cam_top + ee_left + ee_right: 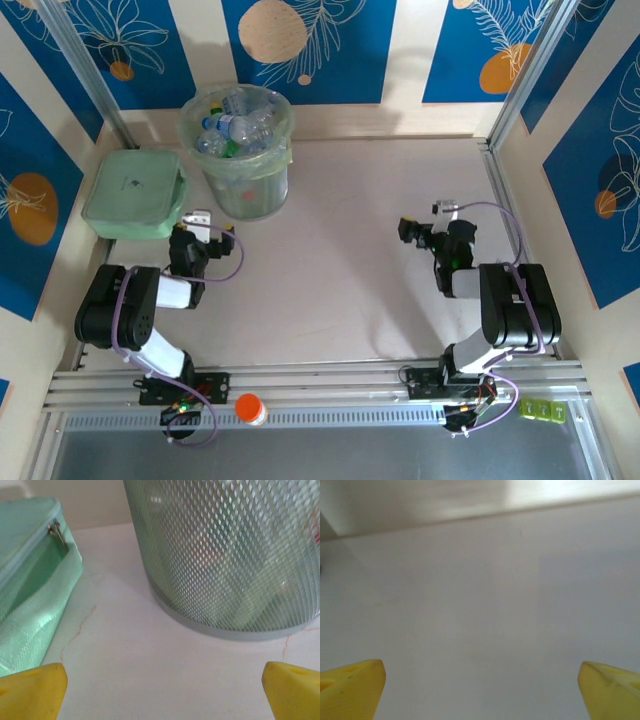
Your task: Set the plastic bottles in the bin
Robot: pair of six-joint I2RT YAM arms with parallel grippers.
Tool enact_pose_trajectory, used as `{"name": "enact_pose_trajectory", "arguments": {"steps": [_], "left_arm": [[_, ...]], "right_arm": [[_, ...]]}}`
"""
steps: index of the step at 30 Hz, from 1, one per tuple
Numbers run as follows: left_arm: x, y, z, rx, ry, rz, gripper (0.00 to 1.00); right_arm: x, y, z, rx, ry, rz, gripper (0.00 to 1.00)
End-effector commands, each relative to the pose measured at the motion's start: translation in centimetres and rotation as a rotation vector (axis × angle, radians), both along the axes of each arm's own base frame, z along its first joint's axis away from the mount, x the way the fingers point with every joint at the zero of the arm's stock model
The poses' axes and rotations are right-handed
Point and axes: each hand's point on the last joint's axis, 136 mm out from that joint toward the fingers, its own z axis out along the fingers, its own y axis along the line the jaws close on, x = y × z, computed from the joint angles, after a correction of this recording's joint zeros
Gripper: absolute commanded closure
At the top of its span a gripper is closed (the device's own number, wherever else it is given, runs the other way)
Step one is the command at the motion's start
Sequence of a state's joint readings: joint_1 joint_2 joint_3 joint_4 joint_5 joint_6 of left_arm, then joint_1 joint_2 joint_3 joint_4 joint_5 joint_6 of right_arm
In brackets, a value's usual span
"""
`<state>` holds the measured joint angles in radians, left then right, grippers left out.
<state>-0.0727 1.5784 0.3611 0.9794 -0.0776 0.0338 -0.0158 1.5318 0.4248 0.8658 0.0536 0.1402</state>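
The left gripper [160,692] and the right gripper [480,690] both spread their yellow fingers [30,692] wide apart, empty, above the white table [340,280]. The plastic bottles [235,125] lie heaped inside the bin [245,195], just ahead of the left gripper, so the task looks finished.

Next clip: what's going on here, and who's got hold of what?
Nothing is being held. The left gripper hangs open just in front of the bin, beside the flat green box. The right gripper hangs open over bare table on the other side. The plastic bottles lie piled inside the bin, so the job looks done. An orange-capped item sits at the near rail, untouched.
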Motion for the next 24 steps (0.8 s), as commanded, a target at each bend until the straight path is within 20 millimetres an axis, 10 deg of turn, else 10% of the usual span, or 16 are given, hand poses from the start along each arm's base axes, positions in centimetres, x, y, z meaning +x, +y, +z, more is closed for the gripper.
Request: {"name": "enact_pose_trajectory", "arguments": {"steps": [1, 9, 16, 24], "left_arm": [[0.2, -0.1, 0.1, -0.001, 0.014, -0.018, 0.01], [-1.4, 3.0, 1.0, -0.018, -0.085, 0.164, 0.01], [0.2, -0.9, 0.0, 0.022, 0.019, -0.051, 0.01], [0.2, -0.1, 0.1, 0.007, 0.016, -0.009, 0.01]], "right_arm": [[-0.6, 0.5, -1.2, -0.037, 0.044, 0.032, 0.01], [-0.9, 1.0, -1.1, -0.014, 0.047, 0.088, 0.01], [-0.7, 0.7, -1.4, -0.051, 0.054, 0.038, 0.01], [-0.7, 0.7, -1.3, -0.051, 0.048, 0.037, 0.01]]}}
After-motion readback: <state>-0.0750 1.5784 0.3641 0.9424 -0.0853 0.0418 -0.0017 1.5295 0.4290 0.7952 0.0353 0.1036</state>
